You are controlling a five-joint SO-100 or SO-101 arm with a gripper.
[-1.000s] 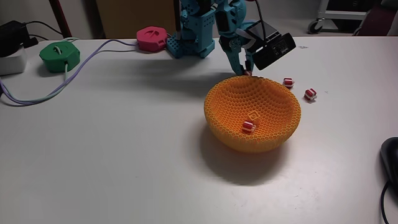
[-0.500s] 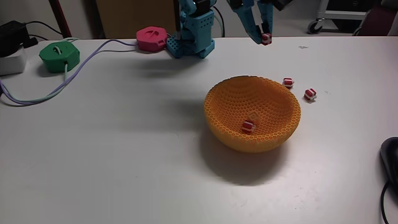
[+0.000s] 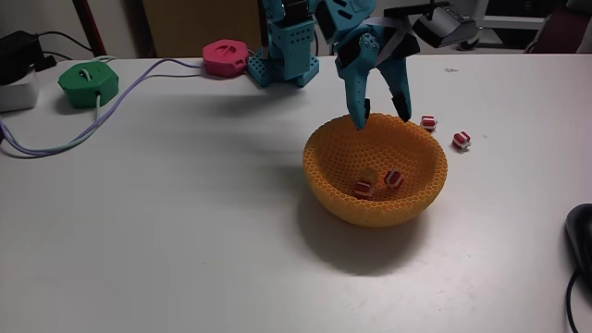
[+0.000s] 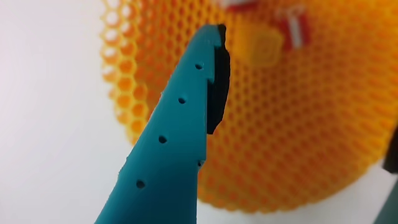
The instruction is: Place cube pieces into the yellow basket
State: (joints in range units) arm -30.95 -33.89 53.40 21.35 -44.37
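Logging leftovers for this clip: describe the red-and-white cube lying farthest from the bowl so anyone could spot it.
In the fixed view, start at the large orange-yellow honeycomb mesh bowl on the white table. Two tiny red-and-white cubes lie beyond its right rim. The wanted cube is the outer one; its neighbour lies nearer the rim.

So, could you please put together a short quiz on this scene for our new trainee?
1. True or false: the gripper hangs open above the yellow basket with nothing between its fingers.
2. How many red-and-white cube pieces lie on the table outside the basket in the fixed view?
A. none
B. two
C. four
3. Fill in: in the wrist view, a yellow cube lies beside a red-and-white cube inside the ____.

Key:
1. True.
2. B: one cube and another lie to the right of the basket's rim.
3. Basket.
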